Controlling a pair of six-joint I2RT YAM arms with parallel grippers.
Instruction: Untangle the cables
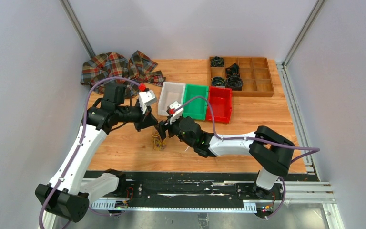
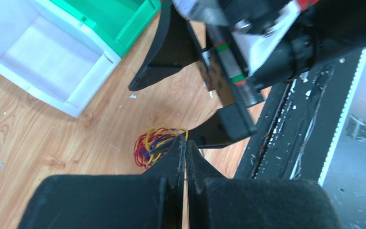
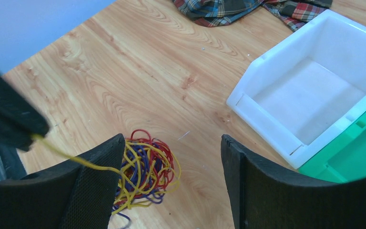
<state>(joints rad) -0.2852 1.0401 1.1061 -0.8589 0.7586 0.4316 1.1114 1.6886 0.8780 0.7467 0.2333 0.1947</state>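
Wooden table point(image 3: 124, 71), the cables point(image 3: 145, 171) bunched beside one finger of the right gripper point(image 3: 172, 139), jaws spread wide. The left gripper point(image 2: 185, 143) is clenched, looks like it's pinching a yellow strand point(image 3: 71, 155).

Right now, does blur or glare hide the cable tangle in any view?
Top external: sharp and evenly lit, but the cable tangle is tiny in frame. Left wrist: tangle clear, metal base at right somewhat washed out. Right wrist: tangle crisp, near foreground dark and soft.
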